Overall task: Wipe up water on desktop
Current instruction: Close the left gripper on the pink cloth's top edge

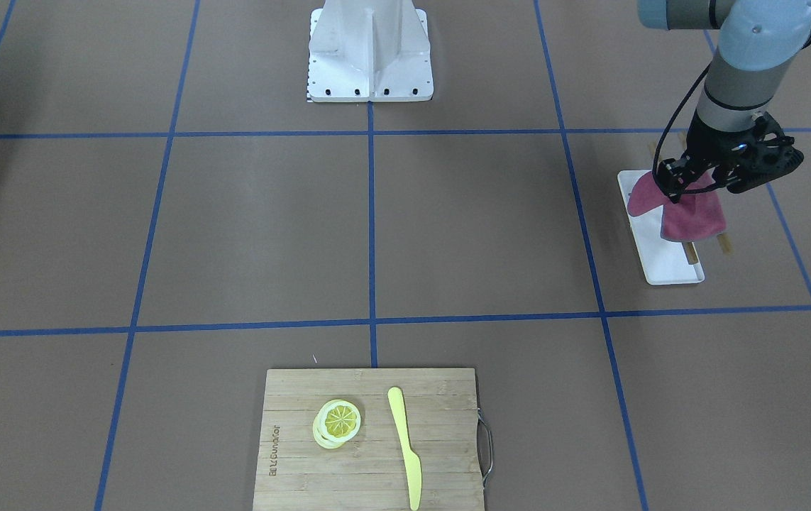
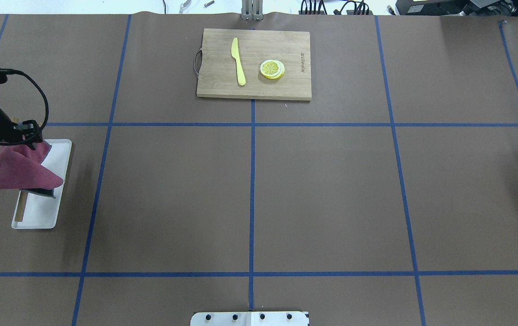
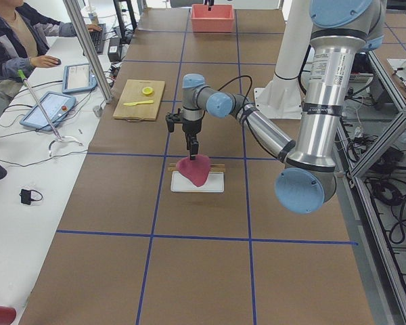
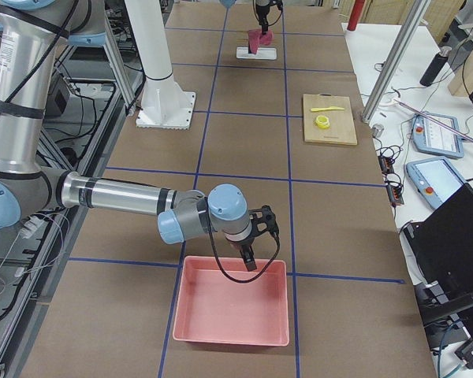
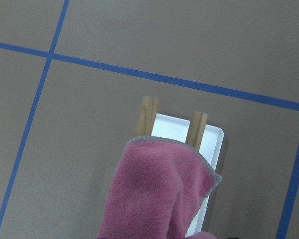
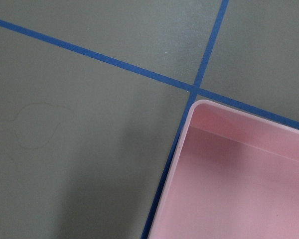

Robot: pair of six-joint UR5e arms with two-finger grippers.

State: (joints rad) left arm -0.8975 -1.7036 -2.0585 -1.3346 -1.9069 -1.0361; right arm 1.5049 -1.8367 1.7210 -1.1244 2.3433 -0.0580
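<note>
The desktop (image 2: 322,194) is a flat brown surface with blue tape lines. My left gripper (image 1: 682,186) is closing on a magenta cloth (image 1: 692,213) that hangs over a white tray (image 1: 668,266). The cloth also shows in the overhead view (image 2: 18,174) and the left wrist view (image 5: 159,194). My right gripper (image 4: 248,260) hangs over the near corner of a pink bin (image 4: 232,311); I cannot tell whether it is open or shut. A faint ring-shaped mark (image 6: 35,124) lies on the desktop beside the bin. It looks like a clear puddle.
Two wooden sticks (image 5: 147,117) are held up above the tray. A bamboo cutting board (image 2: 295,45) holds lemon slices (image 2: 272,69) and a yellow knife (image 2: 238,61). The robot base (image 1: 370,53) stands at the table's near middle. An operator (image 3: 13,40) sits at a side desk.
</note>
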